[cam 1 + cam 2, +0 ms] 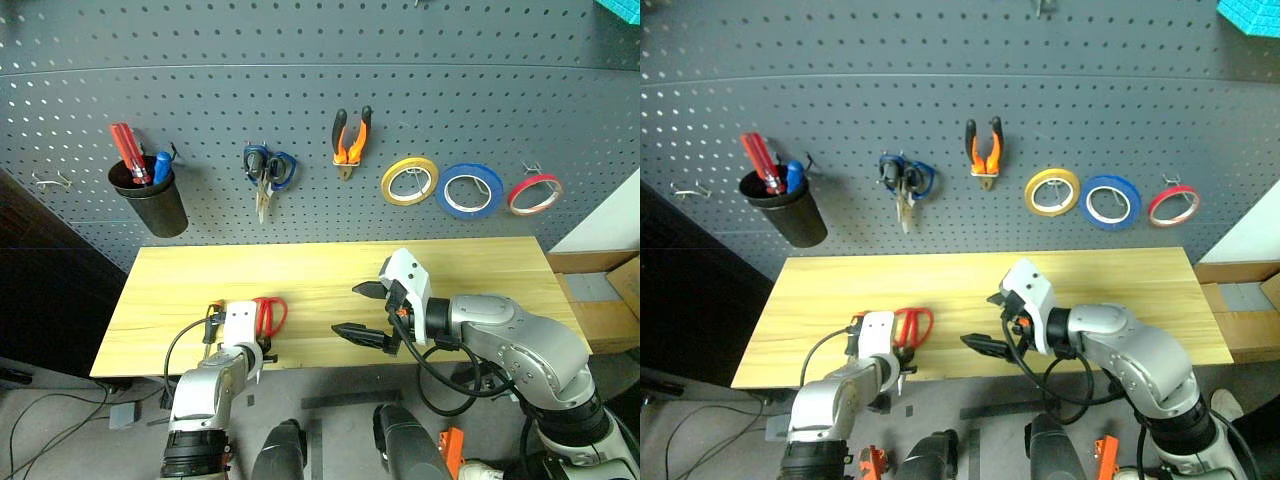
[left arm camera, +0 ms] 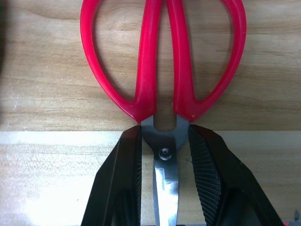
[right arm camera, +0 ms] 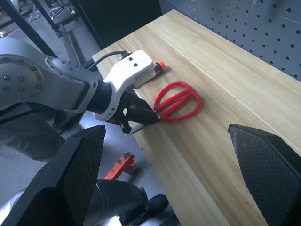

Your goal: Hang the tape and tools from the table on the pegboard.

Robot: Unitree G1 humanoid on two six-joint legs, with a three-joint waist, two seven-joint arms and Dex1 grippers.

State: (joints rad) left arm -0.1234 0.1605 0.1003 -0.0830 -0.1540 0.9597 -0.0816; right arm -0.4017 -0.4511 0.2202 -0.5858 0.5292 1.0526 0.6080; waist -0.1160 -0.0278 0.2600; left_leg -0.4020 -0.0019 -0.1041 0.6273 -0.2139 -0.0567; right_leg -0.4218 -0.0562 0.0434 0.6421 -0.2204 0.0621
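The wide dark grey-blue pegboard (image 1: 320,90) is carrying the orange-and-black pliers (image 1: 351,140) and the thin blue tape ring (image 1: 469,190), hanging between a yellow ring (image 1: 409,180) and a red ring (image 1: 534,194). The light yellowish wooden plank table (image 1: 450,270) is bearing the red-handled scissors (image 1: 268,315) at its near edge, their long axis running front to back, handle loops pointing toward the pegboard, blades toward the robot. The left gripper (image 2: 164,155) is pinching the scissors at the pivot. The right gripper (image 1: 365,310) is hovering above the table's middle, fingers spread wide.
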